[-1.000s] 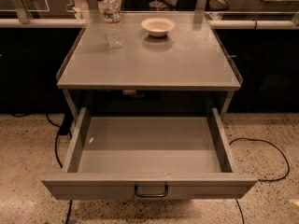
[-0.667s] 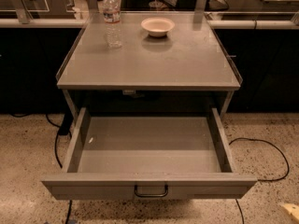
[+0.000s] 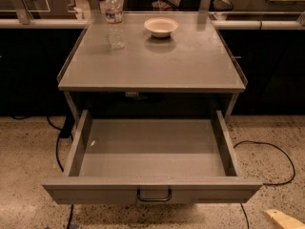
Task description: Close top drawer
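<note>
The top drawer [image 3: 152,149] of the grey metal cabinet is pulled fully out towards the camera and is empty inside. Its flat front panel [image 3: 95,193] runs along the bottom of the view, with a small dark loop handle [image 3: 154,195] at its centre. Only a pale tan tip of my gripper [image 3: 282,219] shows, at the bottom right corner. It sits low over the floor, right of the drawer front and apart from it. The lower drawers are out of view.
The cabinet top [image 3: 190,61] carries a clear water bottle [image 3: 114,20] at the back left and a cream bowl [image 3: 161,26] at the back centre. Black cables [image 3: 281,151] lie on the speckled floor on both sides. A dark counter runs behind.
The gripper tip has come into view at the bottom right corner and reaches further in than before. The drawer stays open and has not moved.
</note>
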Controlling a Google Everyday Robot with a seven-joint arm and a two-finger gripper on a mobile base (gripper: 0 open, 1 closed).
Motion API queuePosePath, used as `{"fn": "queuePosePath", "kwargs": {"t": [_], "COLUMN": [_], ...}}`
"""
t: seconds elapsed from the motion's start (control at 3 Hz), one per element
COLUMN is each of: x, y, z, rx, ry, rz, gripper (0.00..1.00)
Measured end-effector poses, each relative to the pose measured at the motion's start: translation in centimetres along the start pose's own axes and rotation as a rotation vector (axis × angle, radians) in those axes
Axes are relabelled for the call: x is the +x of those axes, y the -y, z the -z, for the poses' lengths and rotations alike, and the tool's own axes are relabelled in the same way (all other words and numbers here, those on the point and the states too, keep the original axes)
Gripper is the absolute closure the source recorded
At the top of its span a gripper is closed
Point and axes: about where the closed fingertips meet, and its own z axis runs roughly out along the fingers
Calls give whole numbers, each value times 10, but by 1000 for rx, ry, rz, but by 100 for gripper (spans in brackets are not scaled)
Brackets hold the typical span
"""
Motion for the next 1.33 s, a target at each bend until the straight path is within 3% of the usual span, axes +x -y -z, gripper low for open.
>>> {"fn": "queuePosePath", "kwargs": {"t": [0.67, 1.0, 1.33], "x": [-7, -14, -14], "y": [4, 22, 23], "z": [-22, -51, -53], "rx": [-56, -132, -138], "ry": [1, 27, 28], "rz": [30, 61, 60], "gripper": [0, 0, 0]}}
